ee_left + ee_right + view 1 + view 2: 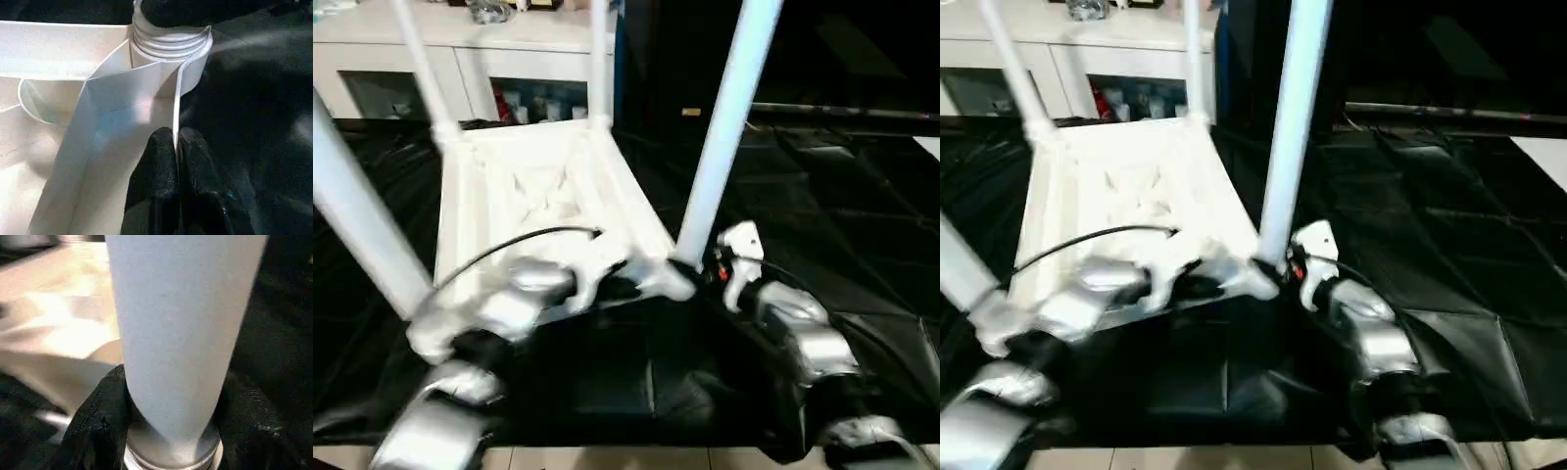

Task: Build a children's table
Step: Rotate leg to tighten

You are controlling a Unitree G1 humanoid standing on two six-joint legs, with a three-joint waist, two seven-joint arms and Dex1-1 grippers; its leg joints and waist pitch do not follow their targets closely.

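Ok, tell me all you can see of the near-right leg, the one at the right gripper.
The near-right leg is a long, smooth white plastic-looking tube, narrowing downward. It stands nearly upright, leaning slightly, seated in the upturned tabletop's near-right corner socket on the black-draped table. The right gripper clasps its base, one black finger on each side.

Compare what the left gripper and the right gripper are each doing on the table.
The left gripper is pinched shut on the thin rim of the tabletop; the right gripper stands wider, its fingers either side of a round leg near its base. The left works at the near edge, the right at the near right corner. Both touch the upturned white table.
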